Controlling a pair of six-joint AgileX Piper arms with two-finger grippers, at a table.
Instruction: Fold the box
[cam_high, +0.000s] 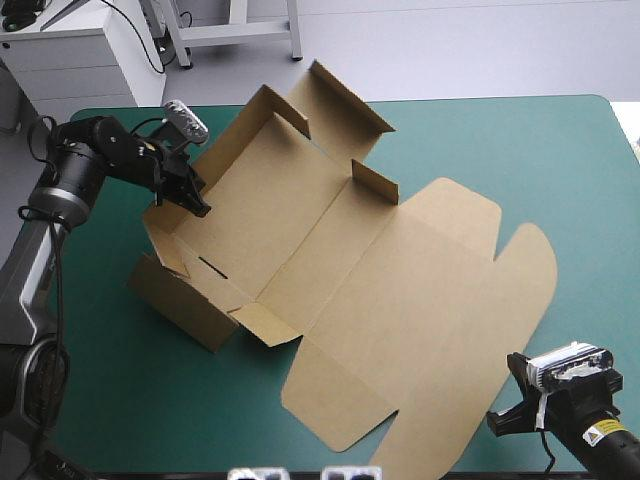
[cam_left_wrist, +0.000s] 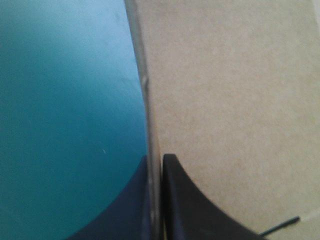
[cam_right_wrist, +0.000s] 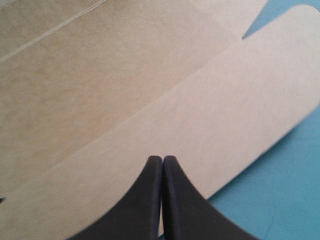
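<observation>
We judge turning the whole box to be the step in hand: our left gripper (cam_left_wrist: 156, 159) is clamped on the upright side wall (cam_left_wrist: 146, 90) of the brown box (cam_high: 330, 260), whose flat lid (cam_right_wrist: 200, 115) spreads just ahead of our right gripper (cam_right_wrist: 162, 160), its fingers together and empty, so next the box wants swinging round by that wall until its lid faces the front.

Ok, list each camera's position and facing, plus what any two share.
High: above and behind, facing forward and down on table and box; left arm and right arm show.
Left wrist: along the left gripper, shut on a box wall; its fingers show.
Right wrist: along the shut right gripper, toward a flap.
Shared: high and left wrist both show that gripped wall.
</observation>
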